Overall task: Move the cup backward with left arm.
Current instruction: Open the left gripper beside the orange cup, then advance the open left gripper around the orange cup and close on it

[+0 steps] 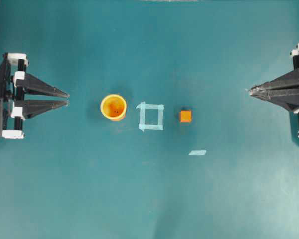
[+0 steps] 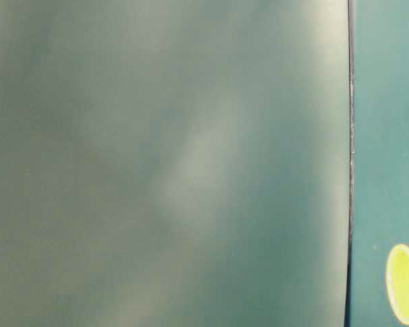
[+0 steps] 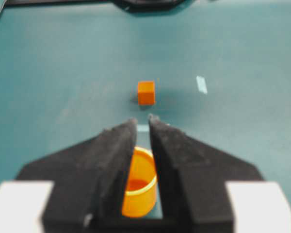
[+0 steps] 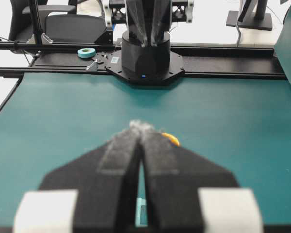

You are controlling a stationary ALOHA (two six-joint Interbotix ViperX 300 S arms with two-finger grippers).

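The orange-yellow cup [image 1: 113,107] stands upright on the teal table, left of a tape square. My left gripper [image 1: 68,98] is at the table's left edge, apart from the cup, with its tips pointing at it. Its jaws are a little open and hold nothing. In the left wrist view the cup [image 3: 140,189] shows through the gap behind the fingertips of the left gripper [image 3: 142,120]. My right gripper [image 1: 250,90] is shut and empty at the far right, and it also shows in the right wrist view [image 4: 141,125]. The cup's rim [image 2: 403,284] shows at the table-level view's lower right edge.
A small orange cube [image 1: 186,116] sits right of the light-blue tape square [image 1: 151,116]; it also shows in the left wrist view [image 3: 146,92]. A short tape strip [image 1: 197,153] lies nearer the front. The table-level view is mostly a blurred grey-green surface.
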